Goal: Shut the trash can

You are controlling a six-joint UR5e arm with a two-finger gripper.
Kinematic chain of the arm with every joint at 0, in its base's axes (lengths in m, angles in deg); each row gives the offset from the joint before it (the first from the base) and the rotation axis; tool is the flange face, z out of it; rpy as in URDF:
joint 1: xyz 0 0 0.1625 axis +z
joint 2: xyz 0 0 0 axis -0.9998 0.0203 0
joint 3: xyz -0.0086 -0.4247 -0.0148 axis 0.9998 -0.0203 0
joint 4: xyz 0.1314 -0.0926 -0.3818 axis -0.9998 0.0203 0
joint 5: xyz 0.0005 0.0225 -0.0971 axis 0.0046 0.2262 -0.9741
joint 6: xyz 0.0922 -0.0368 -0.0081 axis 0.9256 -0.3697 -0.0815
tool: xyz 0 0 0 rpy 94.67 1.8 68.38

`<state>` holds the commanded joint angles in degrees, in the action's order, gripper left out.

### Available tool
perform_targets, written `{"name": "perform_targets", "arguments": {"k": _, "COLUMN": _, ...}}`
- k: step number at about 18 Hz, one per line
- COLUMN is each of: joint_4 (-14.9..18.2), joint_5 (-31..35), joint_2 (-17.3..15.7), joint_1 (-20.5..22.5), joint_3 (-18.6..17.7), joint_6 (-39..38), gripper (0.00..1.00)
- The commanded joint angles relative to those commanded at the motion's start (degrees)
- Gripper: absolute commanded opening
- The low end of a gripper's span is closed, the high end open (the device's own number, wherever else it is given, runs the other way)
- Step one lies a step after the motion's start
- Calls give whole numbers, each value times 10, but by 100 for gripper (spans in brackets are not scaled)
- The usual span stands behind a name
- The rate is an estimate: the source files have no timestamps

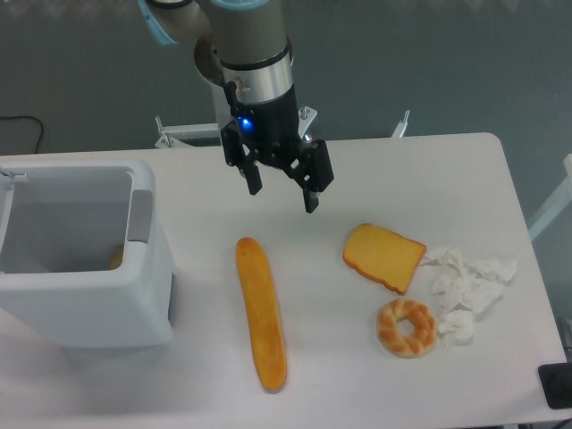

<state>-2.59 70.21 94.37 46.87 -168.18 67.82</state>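
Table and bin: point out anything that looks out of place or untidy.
The trash can stands open, with something orange showing inside. Crumpled white tissue lies loose at the right, touching the bagel. The baguette and cheese wedge lie bare on the table. The open gripper holds nothing.

— What colours are on the table (295, 393)?
— It's white. White bin (85, 308) with a grey strip, golden-orange baguette (260, 313), yellow cheese wedge (384, 256).
— And the rest?
— Tan pastry ring (407, 327) with pale streaks, white crumpled tissue (469, 281), black gripper (281, 188).
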Motion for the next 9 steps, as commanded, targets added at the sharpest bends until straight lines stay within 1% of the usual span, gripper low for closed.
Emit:
{"name": "perform_targets", "arguments": {"k": 5, "joint_4": -7, "joint_5": -12, "joint_2": -1, "joint_1": 4, "joint_3": 3, "joint_6": -3, "gripper": 100}}
{"name": "perform_targets", "arguments": {"k": 9, "joint_4": -7, "joint_5": -24, "joint_2": -9, "joint_1": 7, "joint_3": 5, "joint_6": -3, "gripper": 100}}
